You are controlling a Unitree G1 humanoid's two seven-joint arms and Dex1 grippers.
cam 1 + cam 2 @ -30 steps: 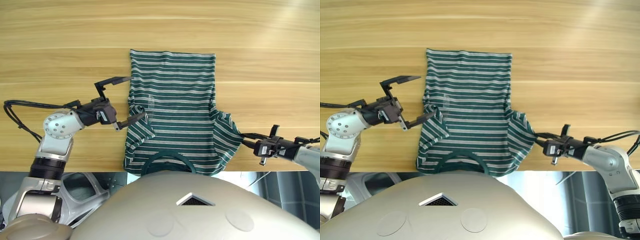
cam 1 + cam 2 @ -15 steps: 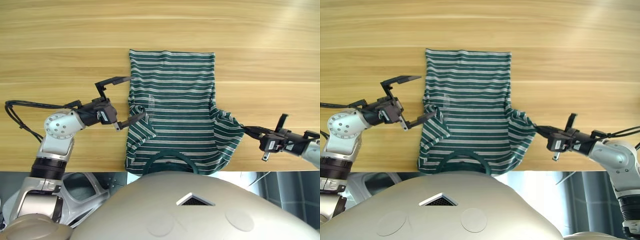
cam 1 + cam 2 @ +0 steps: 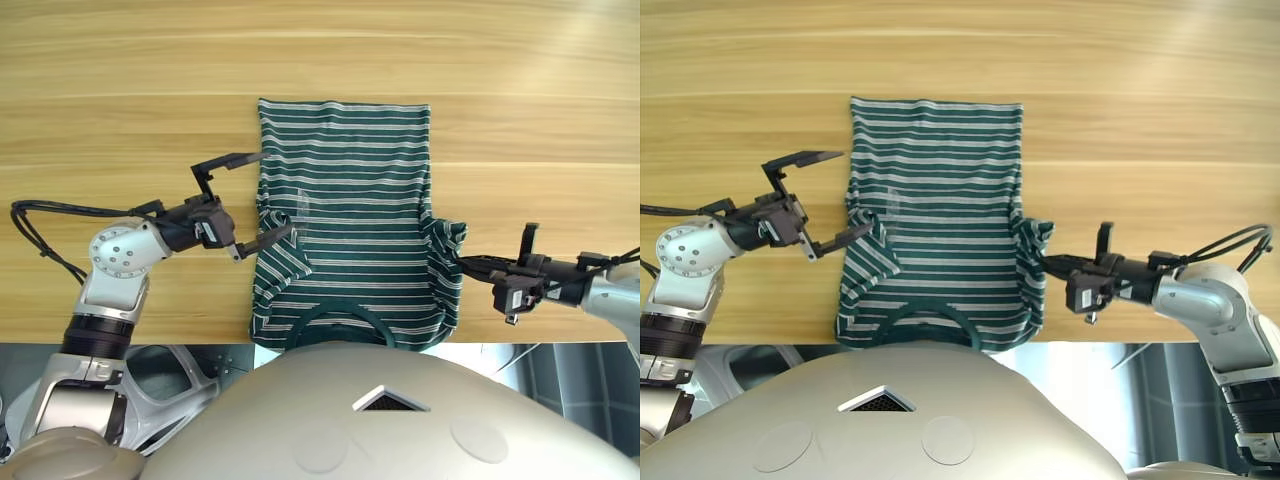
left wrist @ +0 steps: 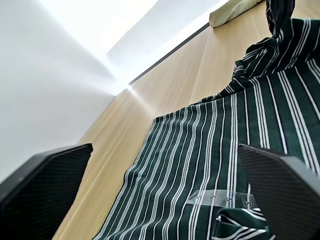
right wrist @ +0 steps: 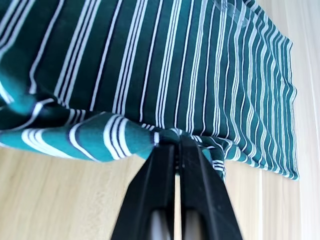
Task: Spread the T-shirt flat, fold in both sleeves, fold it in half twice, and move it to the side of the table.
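Observation:
A green T-shirt with white stripes (image 3: 345, 200) lies on the wooden table (image 3: 120, 80), its collar at the near edge. Its left sleeve (image 3: 275, 255) is bunched against the body. My left gripper (image 3: 272, 193) stands open at the shirt's left edge, one finger by the sleeve, the other farther up the side; the left wrist view has striped cloth (image 4: 210, 165) between the two fingers (image 4: 40, 190). My right gripper (image 3: 462, 262) is shut on the hem of the right sleeve (image 3: 445, 250), holding it close to the shirt's right side. The pinched cloth (image 5: 100, 140) meets the shut tips (image 5: 172, 142).
The near table edge (image 3: 180, 343) runs just below the collar and both grippers. Bare wood stretches to the left, right and far side of the shirt. A black cable (image 3: 50, 215) trails from my left arm over the table.
My right gripper, still shut on the right sleeve, carried it left against the shirt's side. The left arm has kept still.

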